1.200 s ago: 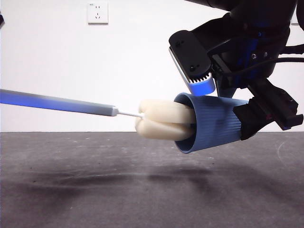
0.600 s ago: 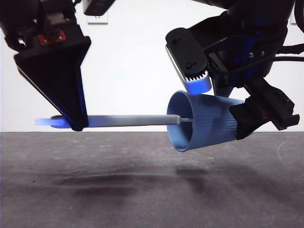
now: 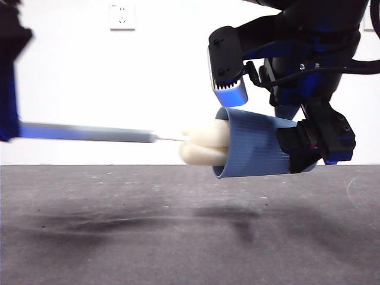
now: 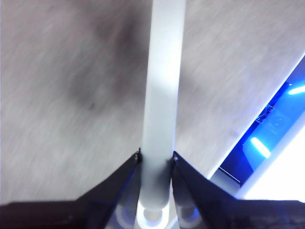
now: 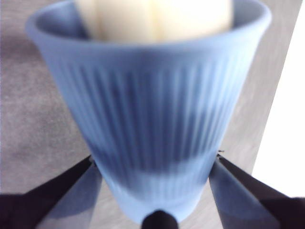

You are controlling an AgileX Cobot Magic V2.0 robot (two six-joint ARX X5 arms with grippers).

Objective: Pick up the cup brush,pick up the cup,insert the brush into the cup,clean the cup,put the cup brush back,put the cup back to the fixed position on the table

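Gripping the cup near its narrow base, your right gripper holds the blue ribbed tumbler on its side in the air above the table, mouth turned toward the cup brush. Its two black jaws press against opposite sides of the cup's lower wall, as the right wrist view shows plainly. Your left gripper is pinched on the grey handle of the brush, one jaw on each side, with the handle running straight out between them. In the front view the handle lies nearly level, well clear of the table, and a dark blurred piece of the left arm shows at the upper left edge. The cream-yellow sponge head sits partly inside the cup's mouth, part of it still showing outside the rim; from the right wrist camera you see its pale lobes just inside the rim. A white wall socket hangs on the wall behind. No brand, label or readable writing shows on the cup, the brush or the grippers. Dark shadows of both arms fall on the scuffed table below.
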